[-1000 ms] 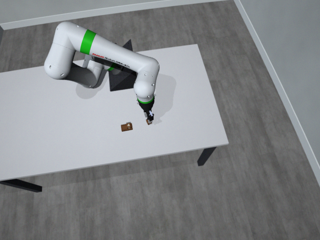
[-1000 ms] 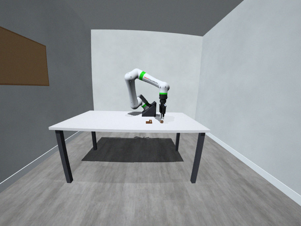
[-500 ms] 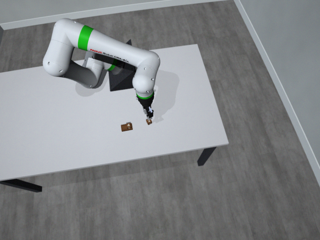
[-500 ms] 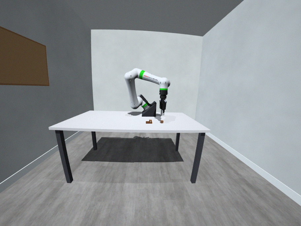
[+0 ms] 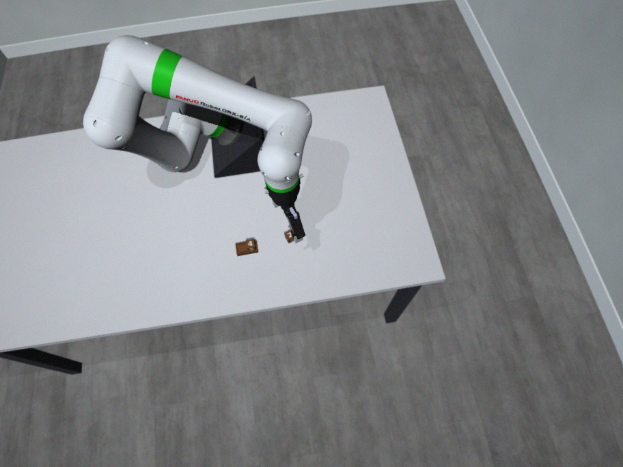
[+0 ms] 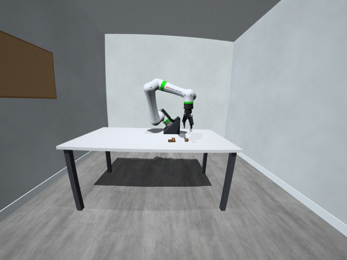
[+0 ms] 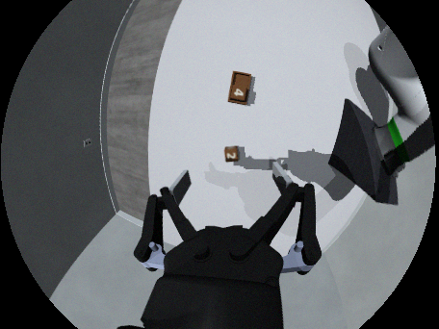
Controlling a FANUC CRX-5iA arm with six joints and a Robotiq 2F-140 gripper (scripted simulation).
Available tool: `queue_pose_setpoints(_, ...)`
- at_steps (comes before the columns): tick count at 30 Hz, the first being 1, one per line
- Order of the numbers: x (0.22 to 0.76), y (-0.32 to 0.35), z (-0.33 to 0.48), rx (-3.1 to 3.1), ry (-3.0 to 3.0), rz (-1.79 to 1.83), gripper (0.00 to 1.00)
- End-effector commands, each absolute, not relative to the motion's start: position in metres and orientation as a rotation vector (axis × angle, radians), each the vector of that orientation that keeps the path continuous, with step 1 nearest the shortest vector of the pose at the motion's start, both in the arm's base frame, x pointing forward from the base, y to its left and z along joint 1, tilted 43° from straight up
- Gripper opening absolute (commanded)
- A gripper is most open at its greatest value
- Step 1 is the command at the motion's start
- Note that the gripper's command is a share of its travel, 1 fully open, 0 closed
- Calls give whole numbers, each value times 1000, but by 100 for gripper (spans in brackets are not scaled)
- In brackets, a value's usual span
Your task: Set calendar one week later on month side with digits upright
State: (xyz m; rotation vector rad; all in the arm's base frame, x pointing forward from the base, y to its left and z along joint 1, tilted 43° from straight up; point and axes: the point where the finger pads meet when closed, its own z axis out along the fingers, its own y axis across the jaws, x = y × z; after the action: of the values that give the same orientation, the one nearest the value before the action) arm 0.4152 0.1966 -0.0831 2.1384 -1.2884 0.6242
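A small brown tray (image 5: 245, 248) lies flat on the white table, with one cube standing in it whose top face shows a 4. The tray also shows in the wrist view (image 7: 241, 89) and in the exterior view (image 6: 171, 140). A second brown cube (image 5: 289, 235) stands alone on the table to the right of the tray, its top face showing a 2. It also shows in the wrist view (image 7: 231, 153) and in the exterior view (image 6: 185, 139). My gripper (image 7: 230, 173) is wide open and empty, raised above this loose cube and apart from it.
The arm's dark wedge base (image 5: 236, 150) stands behind the tray at the table's back. The table's right edge (image 5: 417, 201) is some way to the right of the loose cube.
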Motion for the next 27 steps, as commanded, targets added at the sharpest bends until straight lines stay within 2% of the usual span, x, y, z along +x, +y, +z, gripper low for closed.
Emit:
queue_pose_setpoints(1, 415, 197, -83, 2139, -1288, 624, 100)
queue_pose_setpoints(16, 416, 190, -90, 2139, -1288, 624, 100)
queue_pose_setpoints(17, 416, 190, -90, 2139, -1288, 624, 28)
queue_pose_setpoints(27, 416, 190, -90, 2139, -1288, 624, 28)
